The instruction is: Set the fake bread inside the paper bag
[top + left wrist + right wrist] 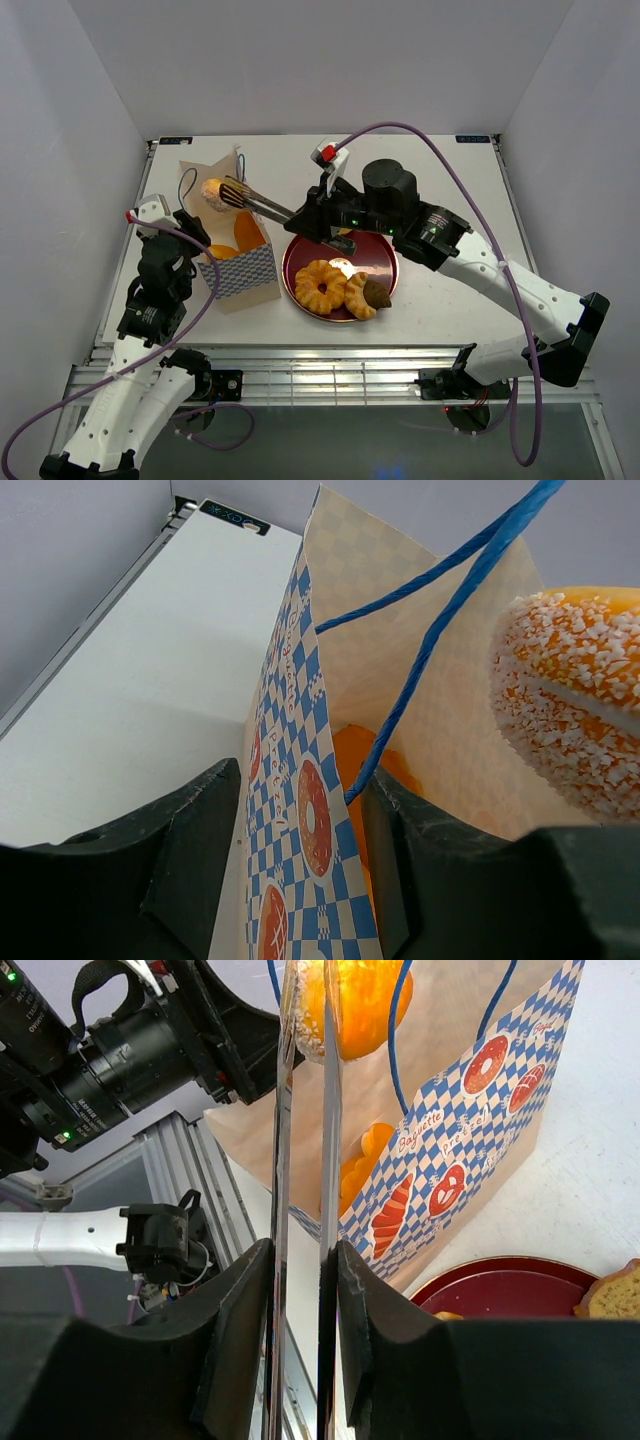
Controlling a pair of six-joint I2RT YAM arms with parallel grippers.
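from above, the small upright cream paper bag with a blue-and-white checkered band is seen standing on the white counter. its left wall is caught in the left gripper, whose jaws are part open around the paper. long metal tongs are clamped in the right gripper, to the right of the bag. a sugar-crusted orange pastry is held in their tips just over the bag's open mouth, toward its far side. a plain orange pastry is seen already inside the bag. just right of the bag a dark-red round plate is set, with a golden ring-shaped pastry and a brown-topped pastry lying on it.

in the left wrist view, the paper bag is shown with its wall caught in the left gripper, one dark finger outside and one inside. a blue cord handle is draped across the opening. the sugar-crusted orange pastry is seen above the bag's mouth.

in the right wrist view, the two blades of the metal tongs are pressed together between the fingers of the right gripper, with only a narrow gap between them. the sugar-crusted orange pastry is gripped at their far ends, over the top edge of the paper bag. the rim of the dark-red round plate is seen beside the bag's base.
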